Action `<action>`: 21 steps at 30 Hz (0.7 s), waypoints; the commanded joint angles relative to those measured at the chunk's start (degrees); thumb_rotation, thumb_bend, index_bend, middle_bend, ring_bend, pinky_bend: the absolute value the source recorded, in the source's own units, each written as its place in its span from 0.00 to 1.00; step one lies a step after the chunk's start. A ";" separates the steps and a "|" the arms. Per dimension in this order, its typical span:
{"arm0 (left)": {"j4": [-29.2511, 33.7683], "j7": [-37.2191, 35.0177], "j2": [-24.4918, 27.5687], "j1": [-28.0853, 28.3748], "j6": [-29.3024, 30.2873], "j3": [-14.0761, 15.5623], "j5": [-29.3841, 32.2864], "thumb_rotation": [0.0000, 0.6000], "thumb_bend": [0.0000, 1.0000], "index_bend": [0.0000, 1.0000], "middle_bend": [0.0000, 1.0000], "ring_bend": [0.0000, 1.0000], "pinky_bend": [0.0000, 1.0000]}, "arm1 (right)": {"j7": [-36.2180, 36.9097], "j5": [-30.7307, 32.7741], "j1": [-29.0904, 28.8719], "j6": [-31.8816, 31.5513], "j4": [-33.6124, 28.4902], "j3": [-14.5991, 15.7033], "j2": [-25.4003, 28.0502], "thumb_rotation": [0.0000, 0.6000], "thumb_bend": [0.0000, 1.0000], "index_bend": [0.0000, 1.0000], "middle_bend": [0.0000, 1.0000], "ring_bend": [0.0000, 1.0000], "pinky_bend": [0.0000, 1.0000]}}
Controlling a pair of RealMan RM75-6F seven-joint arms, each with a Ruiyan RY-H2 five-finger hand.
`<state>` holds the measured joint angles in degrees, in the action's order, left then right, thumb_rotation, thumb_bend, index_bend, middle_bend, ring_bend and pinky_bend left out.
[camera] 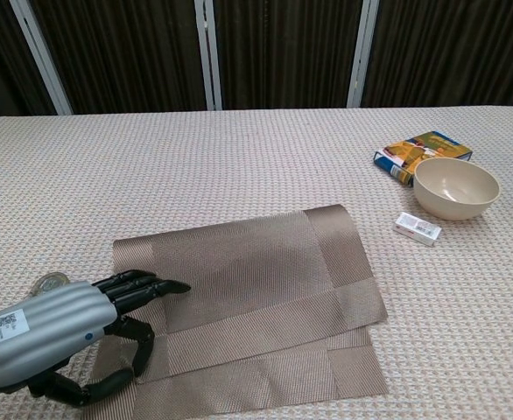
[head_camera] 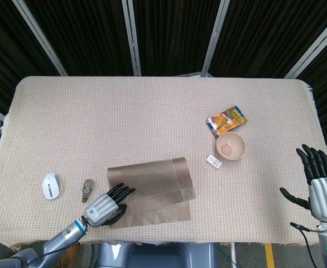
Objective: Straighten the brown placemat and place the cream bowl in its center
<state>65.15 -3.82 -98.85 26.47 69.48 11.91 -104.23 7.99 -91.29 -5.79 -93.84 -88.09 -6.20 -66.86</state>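
Beige woven tablecloth (head_camera: pixel 124 123) under dark curtains. Lower centre: brown placemat (camera: pixel 248 306), folded over itself and skewed, hence not yet flat. At its lower-left corner, left hand (camera: pixel 59 337), fingers curled around the mat edge, seemingly pinching it for unfolding. Right of centre: cream bowl (camera: pixel 456 187), well apart, waiting. Lower right of head view: right hand (head_camera: pixel 320 187), fingers spread, empty, idle.
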 commanded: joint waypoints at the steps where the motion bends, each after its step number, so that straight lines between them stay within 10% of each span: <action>1: 0.47 -0.08 0.15 0.06 0.09 -0.33 0.37 1.00 0.51 0.59 0.00 0.00 0.00 | 0.18 0.07 0.01 0.06 0.03 -0.07 0.05 1.00 0.00 0.00 0.00 0.00 0.00; 13: 5.35 -1.47 2.54 1.45 1.61 -4.22 2.62 1.00 0.57 0.62 0.00 0.00 0.00 | 0.20 0.06 0.03 0.26 0.04 -0.14 0.07 1.00 0.00 0.00 0.00 0.00 0.00; 21: 11.78 0.53 7.95 6.98 -0.75 -16.17 9.92 1.00 0.57 0.65 0.00 0.00 0.00 | -0.86 0.16 -0.20 0.87 0.15 -0.12 -0.36 1.00 0.00 0.00 0.00 0.00 0.00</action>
<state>74.35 -4.70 -93.46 30.70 70.65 0.72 -98.14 7.27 -91.13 -5.94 -93.06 -87.96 -6.33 -67.12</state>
